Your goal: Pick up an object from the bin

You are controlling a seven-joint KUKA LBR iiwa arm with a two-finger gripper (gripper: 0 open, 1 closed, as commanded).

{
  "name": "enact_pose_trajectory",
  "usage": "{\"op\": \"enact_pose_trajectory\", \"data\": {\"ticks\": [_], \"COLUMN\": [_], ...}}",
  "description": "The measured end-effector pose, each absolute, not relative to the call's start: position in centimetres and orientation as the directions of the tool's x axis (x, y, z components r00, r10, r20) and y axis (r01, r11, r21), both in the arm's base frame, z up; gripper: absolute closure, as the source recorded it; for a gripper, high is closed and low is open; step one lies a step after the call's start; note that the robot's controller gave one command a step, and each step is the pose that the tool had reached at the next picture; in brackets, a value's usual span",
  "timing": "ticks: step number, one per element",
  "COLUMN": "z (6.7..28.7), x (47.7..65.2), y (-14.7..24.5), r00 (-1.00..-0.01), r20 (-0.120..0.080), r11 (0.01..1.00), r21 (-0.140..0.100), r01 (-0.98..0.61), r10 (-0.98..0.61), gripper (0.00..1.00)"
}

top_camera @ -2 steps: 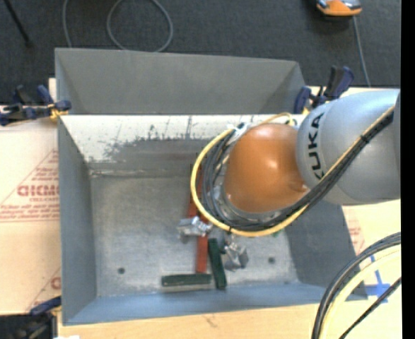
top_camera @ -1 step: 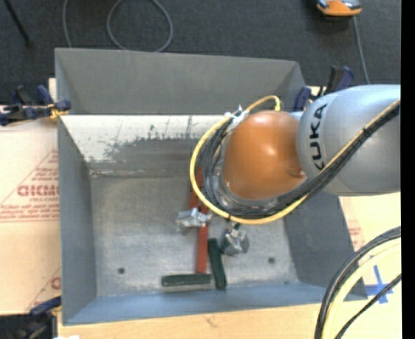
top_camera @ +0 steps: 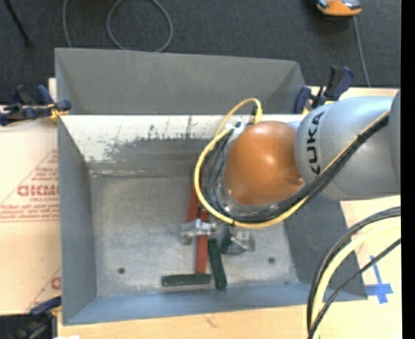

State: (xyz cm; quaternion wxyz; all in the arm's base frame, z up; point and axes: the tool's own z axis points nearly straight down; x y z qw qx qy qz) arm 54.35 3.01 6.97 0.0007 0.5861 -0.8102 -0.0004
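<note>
Station: I stand beside a grey metal bin (top_camera: 122,210) with sloping walls and a flat, scuffed floor.
Arm: the silver arm (top_camera: 355,147) enters over the right-hand wall and bends down into the bin.
Wrist: a rounded orange cover (top_camera: 260,162) sits on the wrist, with yellow and black cables (top_camera: 203,168) looped round its left side.
Gripper position: the gripper (top_camera: 214,237) is low over the floor, just right of centre and towards the near wall, directly beneath the orange cover.
Grip state: I cannot tell. Bright metal parts show to the left and right below the cover, but the cover hides how they stand to one another.
Object under gripper: a long red bar (top_camera: 202,256) lies on the floor, running from the far side towards the near side. Its middle passes under the gripper and both ends stick out.
Neighbouring object: a dark green bar (top_camera: 218,270) lies just beside the red bar on its right, slanted, with its upper end under the gripper.
Third object: a dark flat strip (top_camera: 186,281) lies crosswise near the front wall. Its right end meets the lower end of the dark green bar, and the red bar ends just above it.
Contact: the gripper is close to the red bar and the dark green bar. I cannot tell whether it touches either.
</note>
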Motion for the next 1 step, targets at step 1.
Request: {"op": "enact_pose_trajectory", "data": {"ticks": [1], "z": [7.05], "x": [54.42], "y": [3.00], "r00": [-0.317], "r20": [-0.001], "r11": [0.317], "r21": [0.000], "r01": [-0.948], "r10": [-0.948], "gripper": [0.00]}}
